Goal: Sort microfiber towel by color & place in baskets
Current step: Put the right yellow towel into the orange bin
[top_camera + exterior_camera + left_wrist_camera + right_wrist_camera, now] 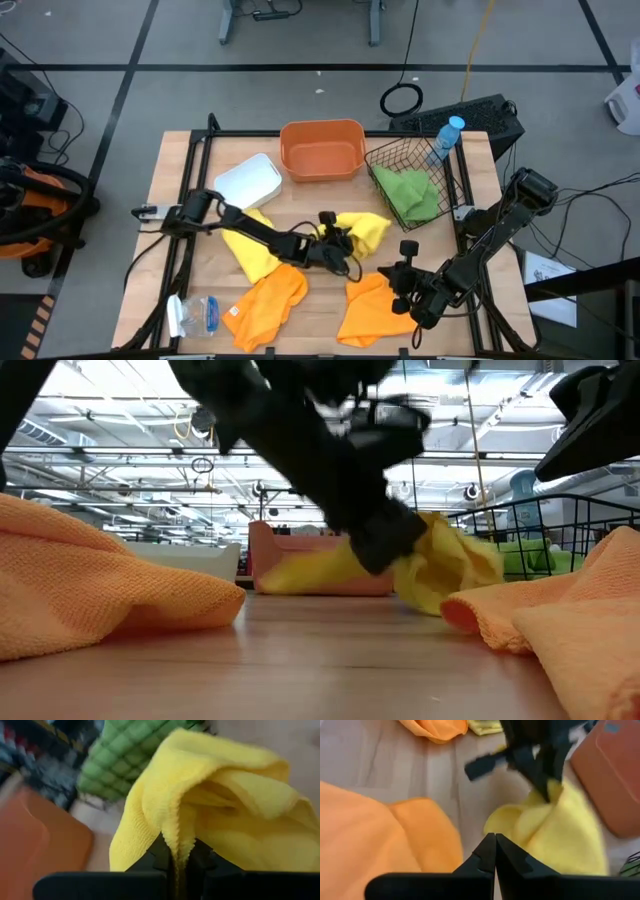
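My left gripper (338, 246) is at the table's middle, shut on a yellow towel (368, 230) that bunches toward the wire basket. A second yellow towel (250, 252) lies flat under the left arm. Two orange towels (266, 305) (372, 312) lie near the front edge. My right gripper (400, 272) is shut and hangs over the right orange towel (375, 835), touching nothing. Along the far side stand the white tray (248, 182), the orange tub (322, 150) and the black wire basket (395, 160) with a green towel (410, 195) in it. My left gripper pinches a folded edge of the yellow towel (176, 837) between its two fingers (160, 855), several layers together. The fingers slant down from the table's left side. The towel stands bunched up beyond the fingertips (440, 565); its lower part seems to lie on the table.
A clear bottle with a blue cap (447, 135) stands in the wire basket. A clear plastic container (195, 315) lies at the near left corner. Bare wood shows between the two orange towels and in front of the tub.
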Tool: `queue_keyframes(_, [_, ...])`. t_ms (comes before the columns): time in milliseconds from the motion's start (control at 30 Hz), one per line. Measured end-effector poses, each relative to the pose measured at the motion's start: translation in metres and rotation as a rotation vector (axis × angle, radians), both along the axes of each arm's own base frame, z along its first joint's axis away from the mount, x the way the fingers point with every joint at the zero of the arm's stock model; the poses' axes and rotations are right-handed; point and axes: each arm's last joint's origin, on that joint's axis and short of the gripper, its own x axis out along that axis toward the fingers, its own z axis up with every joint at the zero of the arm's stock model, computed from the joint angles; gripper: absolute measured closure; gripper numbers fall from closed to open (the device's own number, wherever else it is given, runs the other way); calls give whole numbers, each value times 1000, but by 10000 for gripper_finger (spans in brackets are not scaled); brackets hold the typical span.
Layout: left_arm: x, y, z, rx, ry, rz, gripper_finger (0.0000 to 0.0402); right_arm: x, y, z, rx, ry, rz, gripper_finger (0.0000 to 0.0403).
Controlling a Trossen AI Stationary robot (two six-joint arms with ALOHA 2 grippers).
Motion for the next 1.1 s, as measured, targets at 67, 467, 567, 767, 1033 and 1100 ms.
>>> queue_keyframes(67, [-4, -8, 12, 70, 22, -42, 378, 0, 0, -1, 39, 18, -3, 395])
queue_keyframes(467, [-25, -35, 55, 300, 129, -196, 380, 0, 1, -1, 83, -3, -27, 224])
queue_keyframes(567, [-29, -36, 52, 342, 171, -155, 381, 0, 3, 0, 66, -29, -26, 180])
queue_keyframes(767, [-32, -37, 49, 339, 191, -150, 381, -1, 2, 2, -5, -92, -50, 120])
queue_keyframes(1033, [-34, -62, 56, 350, 127, -289, 381, 14, -22, 3, -107, -131, -186, 65])
queue_keyframes(1100, [-35, -67, 57, 368, 118, -311, 381, 18, -27, 2, -116, -96, -179, 56])
